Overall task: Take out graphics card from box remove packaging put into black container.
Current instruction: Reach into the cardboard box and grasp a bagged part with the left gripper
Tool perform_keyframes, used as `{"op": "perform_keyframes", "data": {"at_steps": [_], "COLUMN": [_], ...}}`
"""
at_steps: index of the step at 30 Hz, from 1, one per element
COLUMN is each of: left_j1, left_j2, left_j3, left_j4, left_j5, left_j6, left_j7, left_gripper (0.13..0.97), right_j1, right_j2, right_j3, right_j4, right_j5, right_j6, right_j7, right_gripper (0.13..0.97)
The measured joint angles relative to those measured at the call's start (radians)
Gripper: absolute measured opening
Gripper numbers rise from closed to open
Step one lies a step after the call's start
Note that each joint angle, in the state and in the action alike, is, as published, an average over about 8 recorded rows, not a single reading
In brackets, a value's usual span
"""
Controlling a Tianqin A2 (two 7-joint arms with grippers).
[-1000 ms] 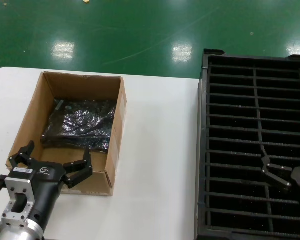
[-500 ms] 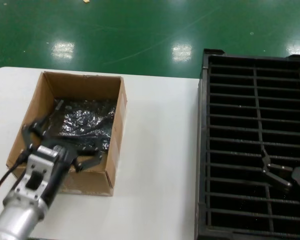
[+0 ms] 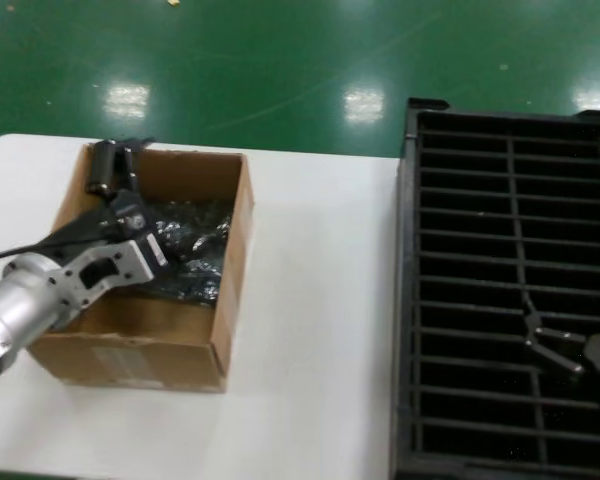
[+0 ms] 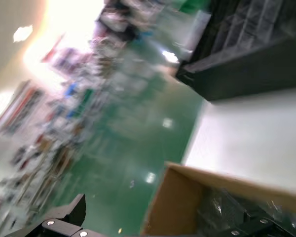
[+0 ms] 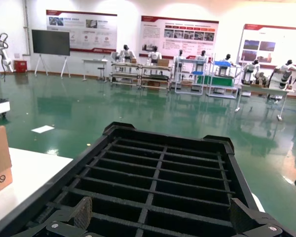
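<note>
**Cardboard box under the left arm**

Brown box (image 3: 140, 330) sits at nine o'clock on the white table (image 3: 310, 300), the silvery packaging (image 3: 195, 250) lying inside. Left gripper (image 3: 130, 195) reaches over it, fingers spread wide apart. Across at three o'clock, the black container (image 3: 510, 200); right gripper (image 3: 560, 350) hovers above its slots, fingers apart.

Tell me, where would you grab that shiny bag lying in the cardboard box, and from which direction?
Probably from above, pinching a raised crinkle near the middle of the bag. It lies flat on the floor of the box, whose tall walls block any sideways approach. The left gripper is already reaching in over it.
</note>
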Motion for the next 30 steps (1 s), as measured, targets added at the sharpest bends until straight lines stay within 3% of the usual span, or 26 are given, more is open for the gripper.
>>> {"op": "perform_keyframes", "data": {"at_steps": [3, 6, 8, 10, 12, 15, 20, 24, 30], "left_j1": [-0.121, -0.211, -0.244, -0.258, -0.258, -0.241, -0.197, -0.164, -0.139], "left_j2": [0.004, 0.020, 0.037, 0.062, 0.093, 0.143, 0.213, 0.249, 0.285], "left_j3": [0.117, 0.212, 0.243, 0.247, 0.223, 0.157, 0.041, -0.024, -0.090], "left_j4": [0.092, 0.167, 0.210, 0.253, 0.296, 0.356, 0.423, 0.450, 0.483], "left_j5": [0.131, 0.269, 0.359, 0.451, 0.541, 0.666, 0.820, 0.877, 0.893], "left_j6": [0.079, 0.155, 0.197, 0.230, 0.248, 0.259, 0.273, 0.290, 0.296], "left_j7": [-0.069, -0.146, -0.187, -0.218, -0.235, -0.245, -0.237, -0.209, -0.149], "left_gripper": [0.966, 0.966, 0.964, 0.961, 0.958, 0.953, 0.916, 0.878, 0.843], "right_j1": [0.000, 0.000, 0.000, 0.000, 0.000, 0.000, 0.000, 0.000, 0.000], "right_j2": [0.000, 0.000, 0.000, 0.000, 0.000, 0.000, 0.000, 0.000, 0.000], "right_j3": [0.000, 0.000, 0.000, 0.000, 0.000, 0.000, 0.000, 0.000, 0.000], "right_j4": [0.000, 0.000, 0.000, 0.000, 0.000, 0.000, 0.000, 0.000, 0.000], "right_j5": [0.000, 0.000, 0.000, 0.000, 0.000, 0.000, 0.000, 0.000, 0.000], "right_j6": [0.000, 0.000, 0.000, 0.000, 0.000, 0.000, 0.000, 0.000, 0.000], "right_j7": [0.000, 0.000, 0.000, 0.000, 0.000, 0.000, 0.000, 0.000, 0.000], "right_gripper": [0.966, 0.966, 0.966, 0.966, 0.966, 0.966, 0.966, 0.966, 0.966]}}
